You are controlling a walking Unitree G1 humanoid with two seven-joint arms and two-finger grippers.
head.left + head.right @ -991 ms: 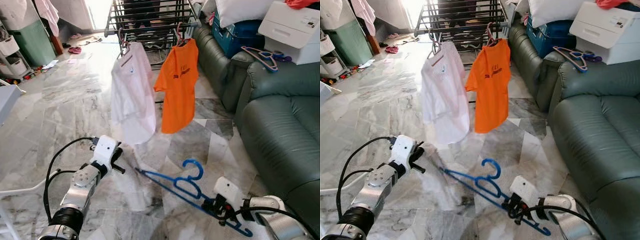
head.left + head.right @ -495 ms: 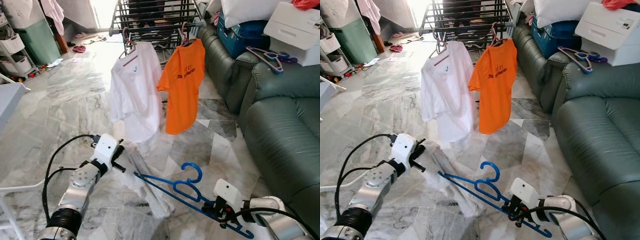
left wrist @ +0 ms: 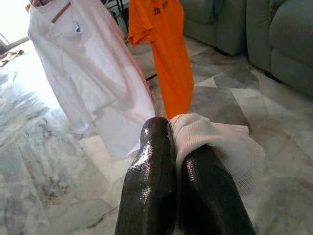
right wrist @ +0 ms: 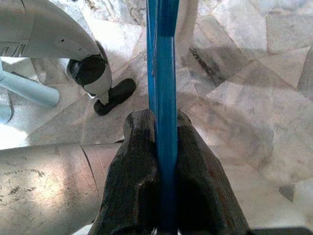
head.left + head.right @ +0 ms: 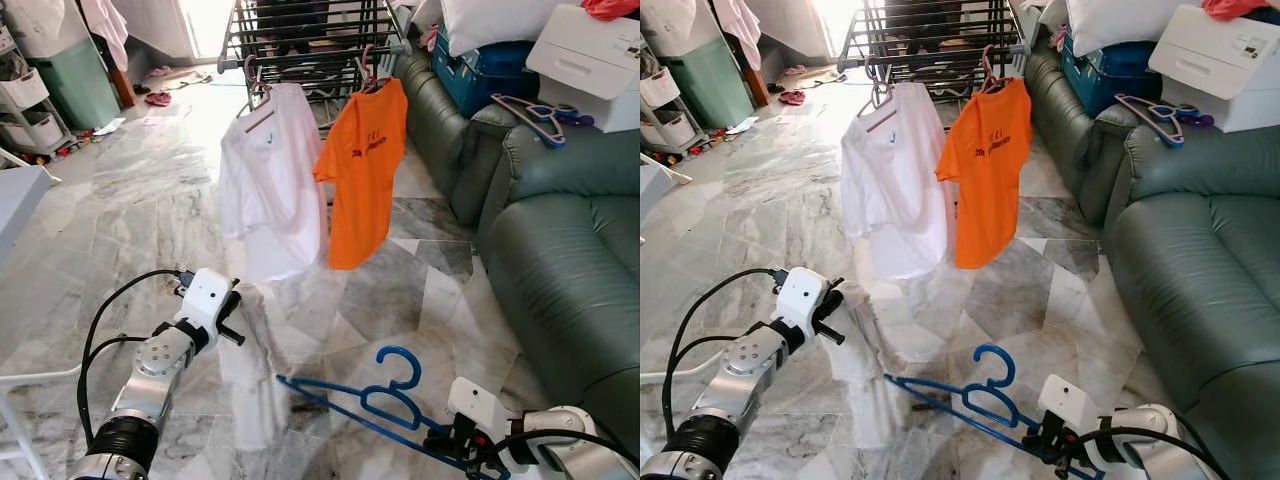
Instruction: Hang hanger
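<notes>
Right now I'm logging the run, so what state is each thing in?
Blue hanger: held off the floor, bare.
Right gripper: shut on the hanger.
Left gripper: shut on white cloth.
White shirt: hung on the drying rack.
Orange shirt: hung there too.

A: Blue hanger (image 5: 375,398): far end runs under the right gripper (image 5: 447,440) and off the bottom edge. Print on the orange shirt (image 5: 364,172) too small to read.

B: Drying rack (image 5: 300,35) cut off by the top edge. White cloth (image 3: 215,144) behind the left gripper (image 3: 178,161): top hidden by the fingers (image 3: 149,186).
</notes>
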